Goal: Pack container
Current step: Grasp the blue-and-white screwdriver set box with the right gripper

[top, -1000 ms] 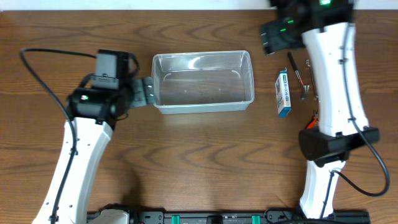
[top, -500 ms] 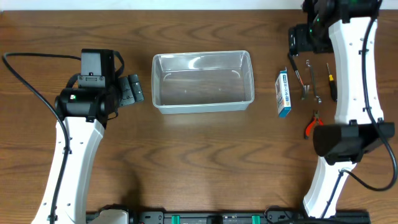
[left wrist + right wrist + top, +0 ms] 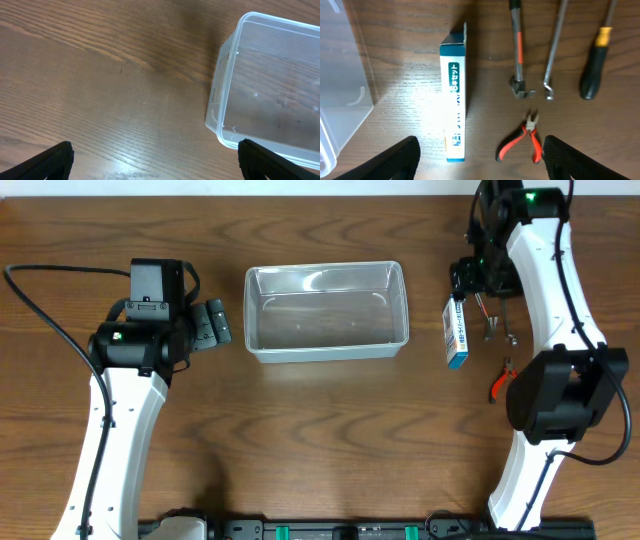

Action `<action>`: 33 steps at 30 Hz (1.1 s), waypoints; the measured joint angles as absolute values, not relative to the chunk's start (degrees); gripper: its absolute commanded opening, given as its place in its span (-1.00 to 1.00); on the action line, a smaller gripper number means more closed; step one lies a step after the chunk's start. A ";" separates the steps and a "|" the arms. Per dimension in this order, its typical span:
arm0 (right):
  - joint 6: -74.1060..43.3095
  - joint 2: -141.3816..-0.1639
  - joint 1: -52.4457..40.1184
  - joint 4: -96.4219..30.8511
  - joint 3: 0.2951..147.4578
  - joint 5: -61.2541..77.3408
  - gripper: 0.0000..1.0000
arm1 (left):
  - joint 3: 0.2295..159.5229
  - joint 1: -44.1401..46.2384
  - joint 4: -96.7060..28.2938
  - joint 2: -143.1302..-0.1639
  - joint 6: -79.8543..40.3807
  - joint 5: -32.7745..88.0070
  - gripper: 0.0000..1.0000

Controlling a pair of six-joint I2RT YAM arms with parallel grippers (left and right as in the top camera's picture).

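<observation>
**Robot grippers hang beside a clear container [image 3: 326,268] on a wooden bench [image 3: 330,440], seen from above.**

The container sits in the far half of the bench, about midway between the left and right edges, with its long sides parallel to the far edge. The left gripper [image 3: 222,325] points at its left short wall from just beside it, not touching, with its fingers apart and nothing between them. Toward the right edge lies a blue-and-white box [image 3: 457,335], its length running from far edge to near edge, apart from the container's right wall. The right gripper [image 3: 468,284] hangs over the box's far end. Slim hand tools [image 3: 489,327] lie just right of the box, partly hidden by the right arm [image 3: 545,270]. Red-handled pliers [image 3: 502,380] lie nearer the front edge.
</observation>
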State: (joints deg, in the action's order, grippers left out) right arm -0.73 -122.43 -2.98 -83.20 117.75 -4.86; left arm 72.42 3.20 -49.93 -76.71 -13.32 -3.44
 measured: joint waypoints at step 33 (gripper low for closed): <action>1.78 -122.43 -2.98 -68.29 96.14 -1.45 -0.25 | 72.42 3.20 -49.93 -76.71 -13.32 -3.44 0.96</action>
